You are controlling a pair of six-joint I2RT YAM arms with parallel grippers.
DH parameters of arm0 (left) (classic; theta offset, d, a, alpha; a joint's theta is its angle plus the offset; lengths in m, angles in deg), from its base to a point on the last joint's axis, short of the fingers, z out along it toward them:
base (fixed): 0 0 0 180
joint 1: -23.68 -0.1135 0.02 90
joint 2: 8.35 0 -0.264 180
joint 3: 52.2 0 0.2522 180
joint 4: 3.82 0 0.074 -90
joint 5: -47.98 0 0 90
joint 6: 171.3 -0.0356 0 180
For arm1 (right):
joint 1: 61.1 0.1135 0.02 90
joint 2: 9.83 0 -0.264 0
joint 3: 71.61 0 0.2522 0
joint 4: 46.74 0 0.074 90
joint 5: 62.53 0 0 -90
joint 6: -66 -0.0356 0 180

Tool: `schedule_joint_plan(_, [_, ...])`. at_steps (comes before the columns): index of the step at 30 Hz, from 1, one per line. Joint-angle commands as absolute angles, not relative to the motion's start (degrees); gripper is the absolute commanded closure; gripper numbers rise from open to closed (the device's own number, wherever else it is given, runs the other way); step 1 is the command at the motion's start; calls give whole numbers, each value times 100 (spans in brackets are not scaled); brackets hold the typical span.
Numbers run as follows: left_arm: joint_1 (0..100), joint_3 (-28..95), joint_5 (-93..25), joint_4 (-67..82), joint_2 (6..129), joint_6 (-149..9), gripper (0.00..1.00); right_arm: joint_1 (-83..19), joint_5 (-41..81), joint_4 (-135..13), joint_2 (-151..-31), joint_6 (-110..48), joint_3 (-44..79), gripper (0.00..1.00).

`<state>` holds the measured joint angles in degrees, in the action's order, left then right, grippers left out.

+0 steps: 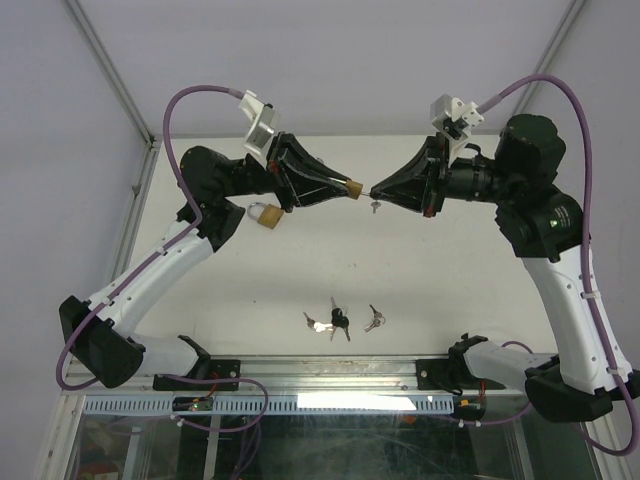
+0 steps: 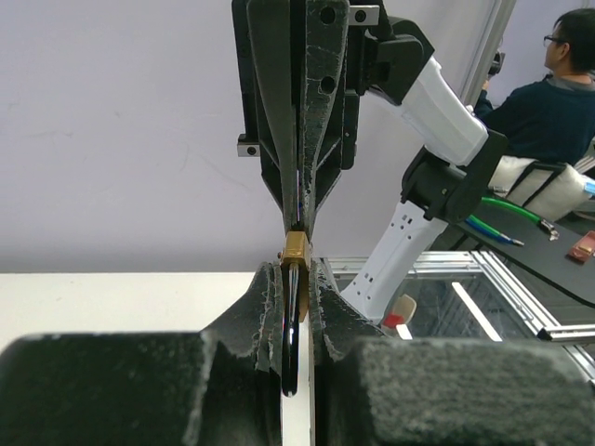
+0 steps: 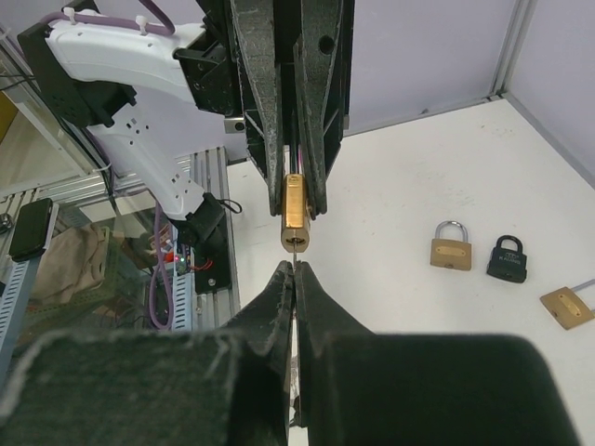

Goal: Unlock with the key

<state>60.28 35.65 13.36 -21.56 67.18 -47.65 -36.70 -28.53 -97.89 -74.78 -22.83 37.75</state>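
My left gripper (image 1: 343, 190) is shut on a brass padlock (image 1: 353, 187) and holds it in the air, keyhole end toward the right arm. In the left wrist view the padlock's brass body (image 2: 297, 249) sticks out past the closed pads, with its shiny silver shackle between them. My right gripper (image 1: 376, 190) is shut on a thin key (image 3: 294, 251). The key's tip touches or sits in the keyhole at the bottom of the padlock (image 3: 293, 214). A spare key (image 1: 375, 207) hangs below the right fingertips.
On the white table lie a brass padlock (image 3: 450, 245), a black padlock (image 3: 508, 259) and a third brass lock (image 3: 566, 305). One brass padlock (image 1: 265, 215) shows under the left arm. Loose key bunches (image 1: 335, 322) (image 1: 374, 320) lie near the front edge.
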Motion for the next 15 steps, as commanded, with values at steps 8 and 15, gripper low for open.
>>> schedule_joint_plan(8, [6458, 3532, 538, -3012, 6700, -4233, 100, -3627, -3036, -7975, -7340, -3050, 3120, 100])
schedule_joint_plan(15, [6436, 3573, 522, -3088, 6654, -4124, 100, -3684, -3024, -7246, -7201, -3383, 2842, 100])
